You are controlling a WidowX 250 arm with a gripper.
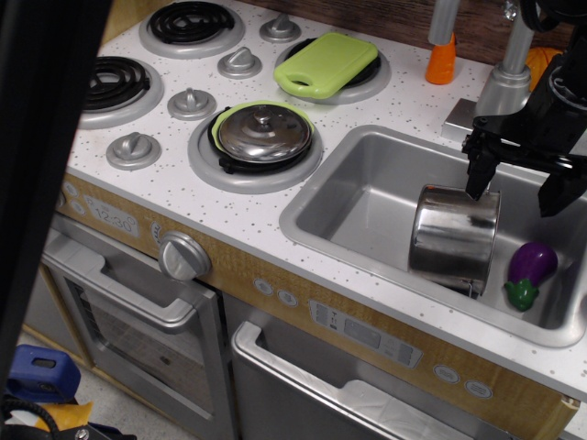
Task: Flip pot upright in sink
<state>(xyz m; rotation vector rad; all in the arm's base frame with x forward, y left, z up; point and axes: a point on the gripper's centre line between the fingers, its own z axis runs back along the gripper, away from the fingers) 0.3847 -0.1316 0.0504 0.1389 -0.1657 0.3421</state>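
Note:
The shiny steel pot [454,236] lies on its side in the right half of the grey sink [367,197]. Its open end faces right, and I cannot see inside it. My black gripper [516,191] hangs over the sink just behind and right of the pot. Its jaws are spread wide apart. The left fingertip [477,183] is at the pot's far side, touching or nearly touching it. The right finger [556,194] is well clear of the pot, above the sink's right side. Nothing is held between them.
A purple toy eggplant [530,270] lies in the sink right of the pot. A faucet [504,82] stands behind the sink. A domed steel lid [264,133] sits on the front burner, with a green cutting board [326,64] and an orange carrot [441,60] further back. A dark blurred shape [37,137] blocks the left edge.

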